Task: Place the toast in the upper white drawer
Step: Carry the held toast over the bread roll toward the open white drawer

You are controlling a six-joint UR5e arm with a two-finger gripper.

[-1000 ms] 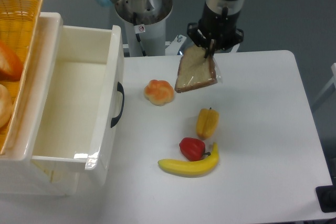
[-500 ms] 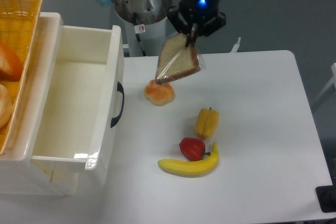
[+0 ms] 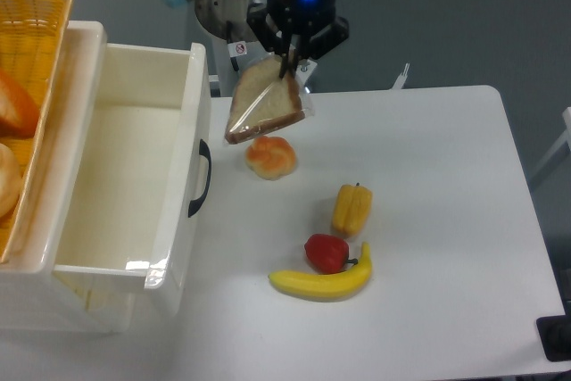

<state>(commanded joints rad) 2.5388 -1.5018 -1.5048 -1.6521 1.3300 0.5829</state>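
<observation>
Since nothing on the near half of the bench bears on the task, the lines run from there back to the arm.

Near fruit: a curved yellow banana [image 3: 323, 284], a glossy red pepper [image 3: 326, 252] touching it and a stubby yellow pepper [image 3: 351, 209] lie towards the front edge of the white table [image 3: 446, 220], well apart from the load.

Drawer: the deep glossy white plastic drawer with a curved black handle [image 3: 125, 176] stands pulled out at the left edge, its inside bare white; a yellow wicker basket [image 3: 27, 86] with buns sits beyond its left wall.

Bun: a round orange-golden bun [image 3: 270, 157] rests near the back edge, just below the hanging slice.

Toast: the flat, tan, dark-crusted slice in clear glossy wrap [image 3: 263, 104] hangs tilted in the air, right of the drawer and not yet over it.

Grip: the black two-finger gripper [image 3: 290, 58] is closed on the slice's top corner.

Handling: judged light, fairly stiff, with slippery film; a corner pinch lets it swing, so a hold deeper on the crust would be steadier.

Writing: only a small round sticker on the arm's base, too small to read.
</observation>
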